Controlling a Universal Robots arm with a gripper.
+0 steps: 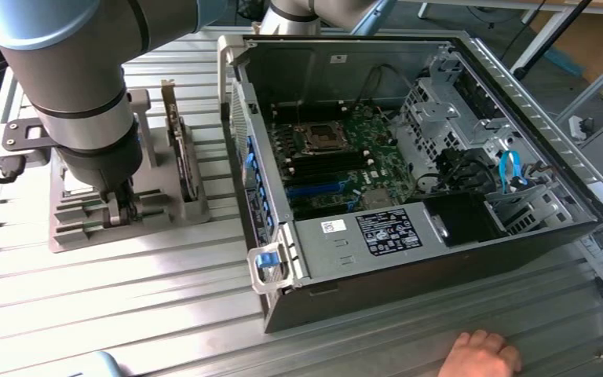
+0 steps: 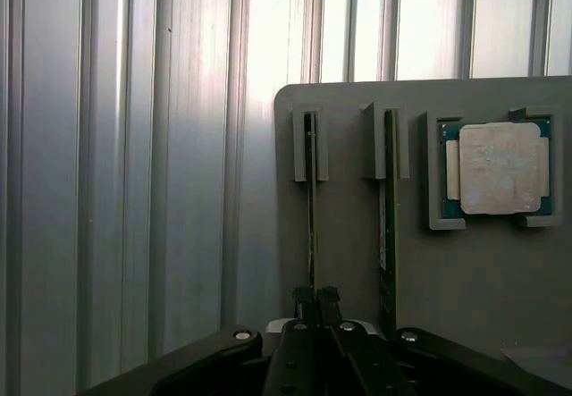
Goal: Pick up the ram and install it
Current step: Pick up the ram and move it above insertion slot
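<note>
**Gripper pinched on the ram in its holder slot**

The gripper [image 2: 316,296] is down at the grey parts holder [image 2: 349,235], its two dark jaws drawn close together on the near end of the ram [image 2: 310,199]. That ram is a thin green stick standing on edge in a narrow slot of the holder, seated there and not lifted. In the exterior view the gripper [image 1: 122,210] hangs straight down from the arm onto the same holder [image 1: 92,236], and its body hides the stick.

Just beside the gripped ram, a second ram stick [image 2: 389,217] stands on edge in the neighbouring slot. Further along the holder, a square silver processor chip [image 2: 496,168] lies flat in its own recess. An upright dark expansion card [image 1: 181,149] stands on the holder's side towards the computer.

The holder sits on a ribbed metal table [image 1: 123,298]. On the exterior view's right of it lies an open computer case [image 1: 511,259], its motherboard [image 1: 359,157] exposed. A person's hand [image 1: 480,355] rests on the table near the case's front edge.
</note>
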